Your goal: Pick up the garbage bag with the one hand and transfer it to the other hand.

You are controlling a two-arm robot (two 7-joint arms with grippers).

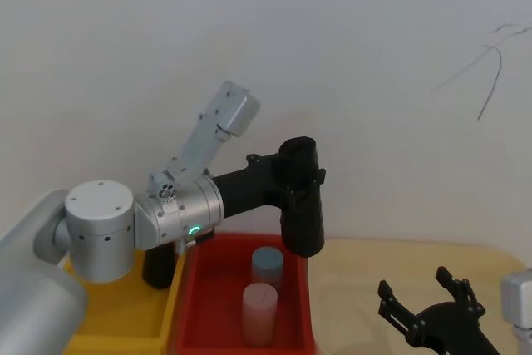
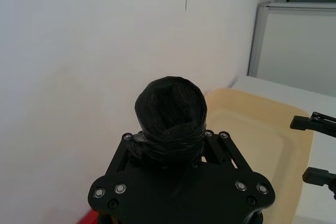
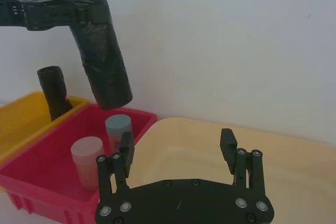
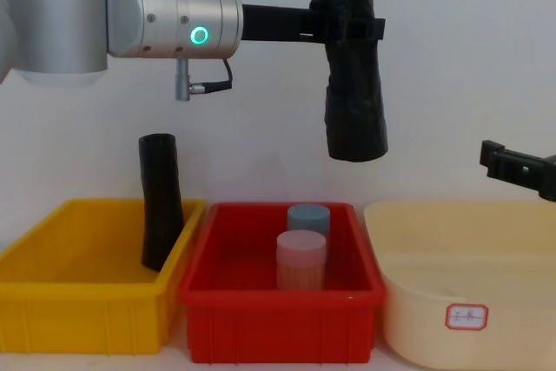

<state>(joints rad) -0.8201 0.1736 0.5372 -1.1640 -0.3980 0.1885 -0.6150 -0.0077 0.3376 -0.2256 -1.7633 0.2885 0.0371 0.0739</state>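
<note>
High above the red plastic bin (image 4: 278, 300), the left gripper (image 4: 349, 27), a black two-finger tool on a fat silver arm with a green ring, is clenched on the upper end of the garbage bag (image 4: 354, 102), a thick, wrinkled black plastic roll. The roll hangs free in the air. Its long axis is near vertical, with the lower end swung slightly toward five o'clock in the chest view. The right gripper (image 3: 177, 141), slim and black, sits low over the cream plastic basin (image 4: 434, 301), jaws spread wide and holding nothing. From it, in the head view, the bag lies at about ten o'clock, higher up and well apart. The pickup looks done and the handover remains. The right gripper would have to rise to the bag's free lower half, jaws set across the vertical axis.
</note>
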